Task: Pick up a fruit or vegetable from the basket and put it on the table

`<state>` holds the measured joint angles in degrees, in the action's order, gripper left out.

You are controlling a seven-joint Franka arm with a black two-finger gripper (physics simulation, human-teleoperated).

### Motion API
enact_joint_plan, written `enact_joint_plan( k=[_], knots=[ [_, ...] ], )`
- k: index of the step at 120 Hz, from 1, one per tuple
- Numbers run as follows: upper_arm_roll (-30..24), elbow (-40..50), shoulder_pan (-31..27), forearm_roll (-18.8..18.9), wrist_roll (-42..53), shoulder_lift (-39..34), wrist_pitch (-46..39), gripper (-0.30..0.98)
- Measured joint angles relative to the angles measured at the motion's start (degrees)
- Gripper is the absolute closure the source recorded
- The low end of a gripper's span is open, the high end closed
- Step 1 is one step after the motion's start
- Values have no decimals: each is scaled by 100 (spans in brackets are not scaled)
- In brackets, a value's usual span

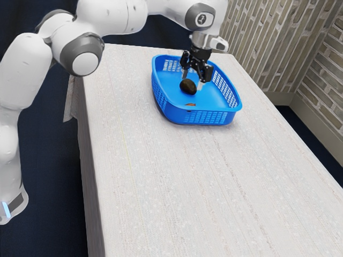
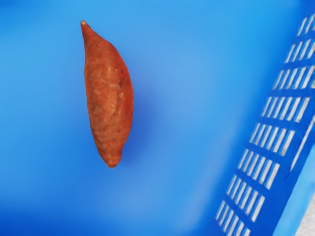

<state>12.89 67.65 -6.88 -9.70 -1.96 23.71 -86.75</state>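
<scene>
My gripper (image 1: 193, 80) points down inside the blue basket (image 1: 173, 101), its two fingers standing apart, open. A dark brown, rounded fruit or vegetable (image 1: 187, 87) is in the basket just below the fingers, on the side toward the exterior view's lower left; no grip on it shows. A small orange-brown piece (image 1: 190, 105) appears low by the basket's near wall. In the wrist view a reddish-brown sweet potato (image 2: 109, 96), pointed at both ends, lies on the blue basket floor (image 2: 182, 88). Whether it is that orange-brown piece, I cannot tell.
The basket's slotted wall (image 2: 268, 128) rises beside the sweet potato in the wrist view. Around the basket, the pale cloth-covered table (image 1: 198, 182) extends toward the exterior view's lower edge. A brick wall (image 1: 278, 43) stands beyond the table at the exterior view's right.
</scene>
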Motion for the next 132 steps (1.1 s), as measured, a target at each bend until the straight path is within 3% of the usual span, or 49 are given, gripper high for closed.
enact_joint_plan(
  k=[50, 132],
  knots=[
    [-63, -740, -396, -437, 228, 1072, -355, 0],
    [-141, -333, -608, -578, 388, 1315, -483, 1]
  ],
)
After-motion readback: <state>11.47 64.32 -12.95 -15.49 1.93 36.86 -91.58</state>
